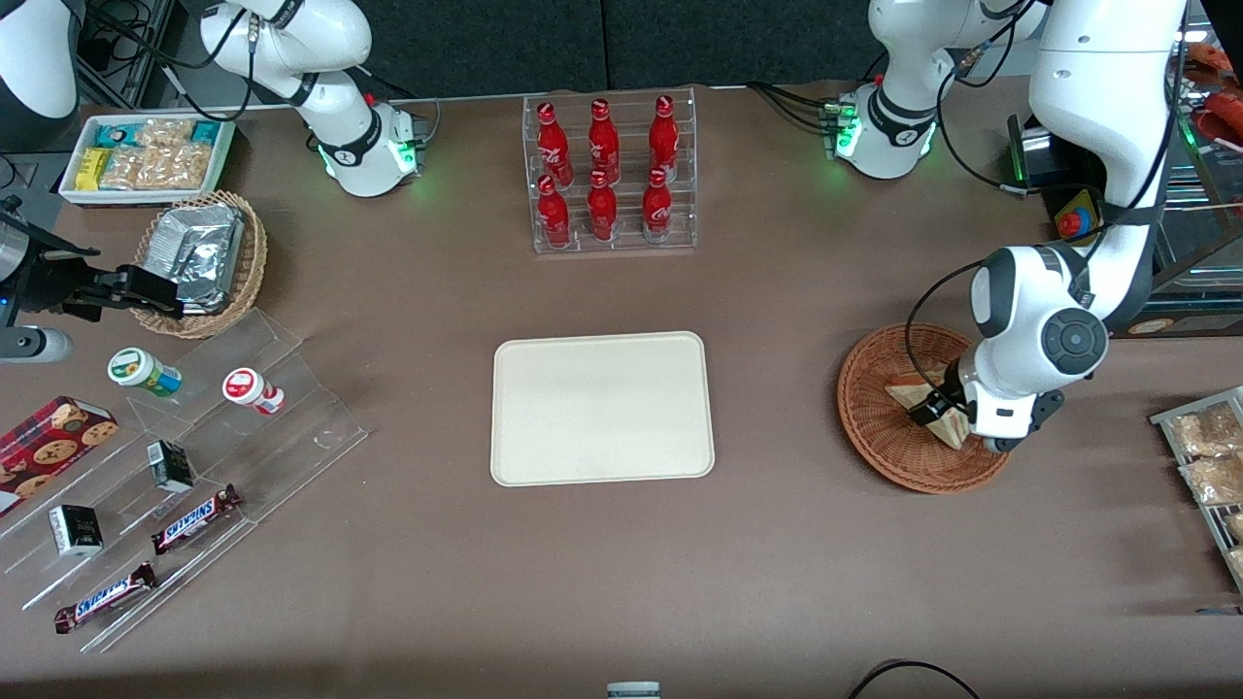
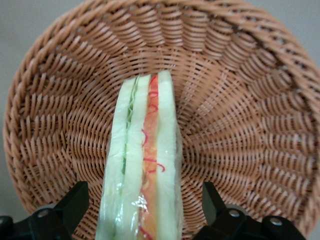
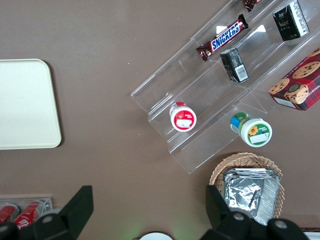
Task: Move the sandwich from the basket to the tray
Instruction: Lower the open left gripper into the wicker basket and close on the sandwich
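Note:
The sandwich (image 1: 916, 393), a plastic-wrapped wedge of white bread with orange-red and green filling, stands on edge in the reddish-brown wicker basket (image 1: 874, 432) toward the working arm's end of the table. The left gripper (image 1: 938, 412) is down inside the basket. It is open, with one finger on each side of the sandwich and a gap between each finger and the bread. In the left wrist view the sandwich (image 2: 142, 165) runs between the black fingers (image 2: 75, 202) over the basket weave (image 2: 240, 125). The cream tray (image 1: 602, 408) lies bare at the table's middle, beside the basket.
A clear rack of red bottles (image 1: 612, 175) stands farther from the front camera than the tray. Snack packets (image 1: 1204, 456) lie at the working arm's table edge. A tan basket of foil packets (image 1: 199, 257), a white bin (image 1: 146, 155) and a clear stand of snacks (image 1: 194, 485) lie toward the parked arm's end.

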### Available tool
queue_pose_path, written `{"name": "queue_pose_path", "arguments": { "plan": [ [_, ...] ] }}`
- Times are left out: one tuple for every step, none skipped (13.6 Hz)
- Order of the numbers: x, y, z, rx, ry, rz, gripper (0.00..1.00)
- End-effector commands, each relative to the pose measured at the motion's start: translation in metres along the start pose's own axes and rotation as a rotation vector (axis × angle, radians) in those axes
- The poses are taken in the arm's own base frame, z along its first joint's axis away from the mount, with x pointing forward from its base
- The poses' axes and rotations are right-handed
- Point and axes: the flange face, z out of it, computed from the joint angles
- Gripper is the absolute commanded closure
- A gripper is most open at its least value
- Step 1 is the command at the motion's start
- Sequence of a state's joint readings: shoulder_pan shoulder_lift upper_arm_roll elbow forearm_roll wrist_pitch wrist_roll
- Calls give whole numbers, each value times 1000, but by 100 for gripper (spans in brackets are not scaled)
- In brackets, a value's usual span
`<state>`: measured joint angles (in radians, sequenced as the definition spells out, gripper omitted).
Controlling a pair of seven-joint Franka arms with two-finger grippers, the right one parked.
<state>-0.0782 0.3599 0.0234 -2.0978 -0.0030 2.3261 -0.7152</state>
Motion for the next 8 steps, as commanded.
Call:
{"name": "queue_pose_path", "arguments": {
  "plan": [
    [-4,1,6,-7,1,-16,48],
    [-3,1,4,-9,4,-16,70],
    [-4,1,2,-8,2,-16,83],
    [-3,1,-5,-11,4,-22,88],
    [-3,0,-20,-10,3,-31,89],
    [-1,2,-42,-5,-5,-27,90],
    [0,4,-71,10,-22,-29,90],
    [1,7,-101,24,-43,-32,90]
  ]
}}
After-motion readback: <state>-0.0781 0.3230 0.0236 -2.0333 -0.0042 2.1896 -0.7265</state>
